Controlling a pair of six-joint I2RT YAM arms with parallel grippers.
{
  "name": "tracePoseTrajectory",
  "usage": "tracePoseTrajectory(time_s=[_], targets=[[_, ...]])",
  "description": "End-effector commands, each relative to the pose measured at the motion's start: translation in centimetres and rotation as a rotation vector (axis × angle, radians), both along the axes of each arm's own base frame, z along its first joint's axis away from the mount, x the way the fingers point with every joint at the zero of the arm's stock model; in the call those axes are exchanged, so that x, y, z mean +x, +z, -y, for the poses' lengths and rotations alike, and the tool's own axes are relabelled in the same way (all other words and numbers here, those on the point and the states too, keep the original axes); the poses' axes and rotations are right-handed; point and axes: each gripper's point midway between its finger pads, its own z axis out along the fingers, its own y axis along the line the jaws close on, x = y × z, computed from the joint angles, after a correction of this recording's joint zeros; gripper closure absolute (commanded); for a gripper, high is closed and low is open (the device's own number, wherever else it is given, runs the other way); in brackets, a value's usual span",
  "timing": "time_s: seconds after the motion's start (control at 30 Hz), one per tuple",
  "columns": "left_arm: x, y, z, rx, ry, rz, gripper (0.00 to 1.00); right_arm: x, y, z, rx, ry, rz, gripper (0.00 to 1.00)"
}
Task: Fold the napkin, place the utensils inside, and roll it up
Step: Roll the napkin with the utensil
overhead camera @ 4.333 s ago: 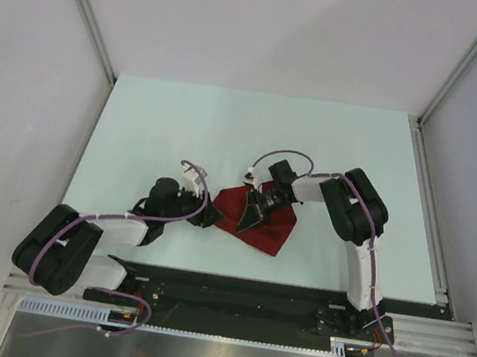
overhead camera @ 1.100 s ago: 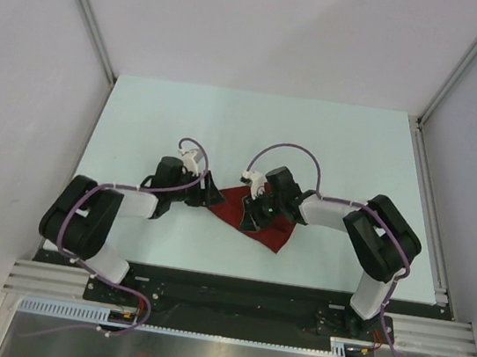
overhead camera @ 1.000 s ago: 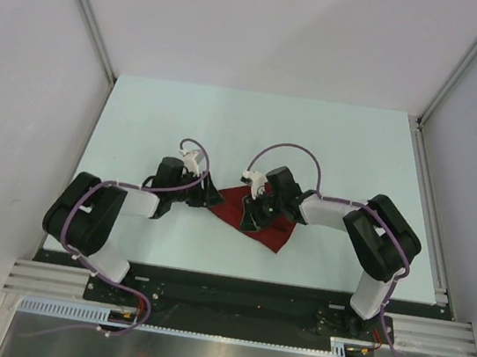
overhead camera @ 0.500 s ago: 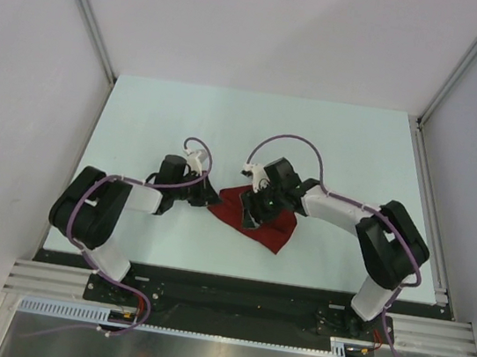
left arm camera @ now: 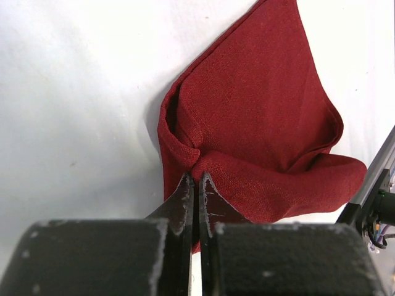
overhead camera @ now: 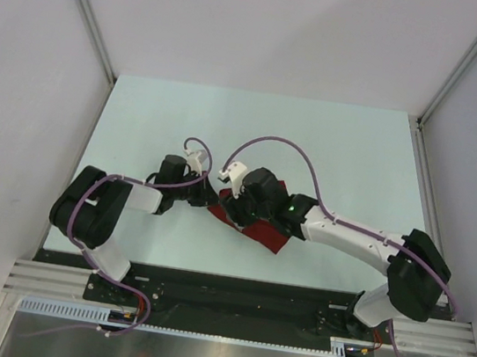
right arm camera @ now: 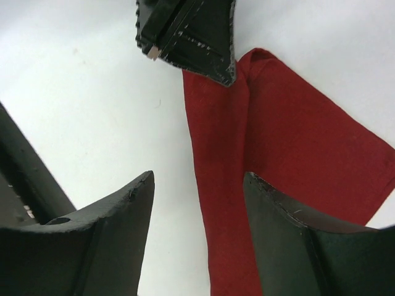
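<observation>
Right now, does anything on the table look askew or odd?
Yes. The napkin lies crumpled, not flat: its edge is puckered into a fold where the left end effector pinches it, and a loose flap bulges beside it. No fork shows in any view; it may be hidden.

Left tool (left arm camera: 196,180) pinched closed, right tool (right arm camera: 199,179) spread wide, facing each other

Top cam sits high behind the arm bases (overhead camera: 368,314), looking down on the whole table (overhead camera: 332,147). Both wrist cams are super close, looking from opposite sides at the same napkin (left arm camera: 259,123) corner.
</observation>
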Motion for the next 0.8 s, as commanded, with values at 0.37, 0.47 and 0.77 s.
tracePoseTrajectory(time_s=[0.37, 0.47, 0.77], targets=[[-0.3, -1.2, -0.4, 0.040, -0.008, -0.050, 1.00, -0.4, -6.9, -1.3, -0.182, 0.064, 0.011, 0.39], [-0.3, -1.3, -0.4, 0.040, -0.008, -0.053, 1.00, -0.5, -8.1, -1.2, -0.210, 0.070, -0.007, 0.41], [-0.4, -1.3, -0.3, 0.036, -0.018, -0.054, 1.00, 0.5, -10.9, 0.5, -0.284, 0.020, -0.035, 0.42]])
